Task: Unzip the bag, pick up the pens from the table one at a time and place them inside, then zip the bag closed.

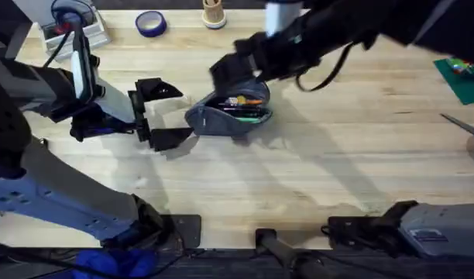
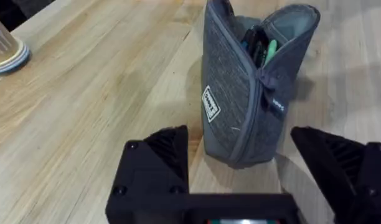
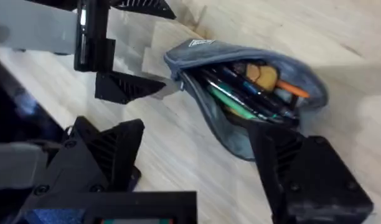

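- Currently, the pencil pouch (image 1: 229, 112) stands unzipped mid-table (image 1: 314, 178), pens (image 3: 240, 93) inside; you have zipping left.
- Left gripper (image 1: 161, 115): spread wide beside it, empty; right gripper (image 3: 197, 168): spread wide above, empty.

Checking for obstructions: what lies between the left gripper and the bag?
Bare table, by the left wrist view: the left gripper is open, facing the bag.

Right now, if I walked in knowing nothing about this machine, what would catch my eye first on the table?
Probably the grey bag near the middle of the wooden table, unzipped and gaping, with pens packed inside, including a bright green one. Two black robot hands flank it: the left hand sits open just beside the bag's end, and the right hand hovers open over its mouth.
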`<state>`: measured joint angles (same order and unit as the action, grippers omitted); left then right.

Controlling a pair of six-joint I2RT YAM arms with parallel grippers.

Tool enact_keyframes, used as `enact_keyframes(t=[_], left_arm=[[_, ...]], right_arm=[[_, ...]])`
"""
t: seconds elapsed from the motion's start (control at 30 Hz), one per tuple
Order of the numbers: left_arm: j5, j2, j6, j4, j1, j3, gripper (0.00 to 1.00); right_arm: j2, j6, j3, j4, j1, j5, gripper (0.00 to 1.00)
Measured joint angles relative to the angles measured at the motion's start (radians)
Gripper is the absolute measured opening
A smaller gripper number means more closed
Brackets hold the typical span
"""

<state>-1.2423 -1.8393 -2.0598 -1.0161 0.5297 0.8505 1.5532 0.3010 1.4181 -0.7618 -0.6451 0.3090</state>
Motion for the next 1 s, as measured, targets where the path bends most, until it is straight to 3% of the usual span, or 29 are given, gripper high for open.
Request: enact_keyframes(t=[0.43,0.77,1.0], left_arm=[[0.000,0.000,0.000,0.000,0.000,0.000,0.995],[0.000,0.000,0.000,0.000,0.000,0.000,0.993],[0.000,0.000,0.000,0.000,0.000,0.000,0.994]], right_arm=[[-0.032,0.418,0.000,0.006,-0.333,-0.441,0.996],[-0.032,0.649,0.000,0.001,-0.493,-0.665,0.995],[-0.032,0.728,0.000,-0.002,-0.552,-0.727,0.996]])
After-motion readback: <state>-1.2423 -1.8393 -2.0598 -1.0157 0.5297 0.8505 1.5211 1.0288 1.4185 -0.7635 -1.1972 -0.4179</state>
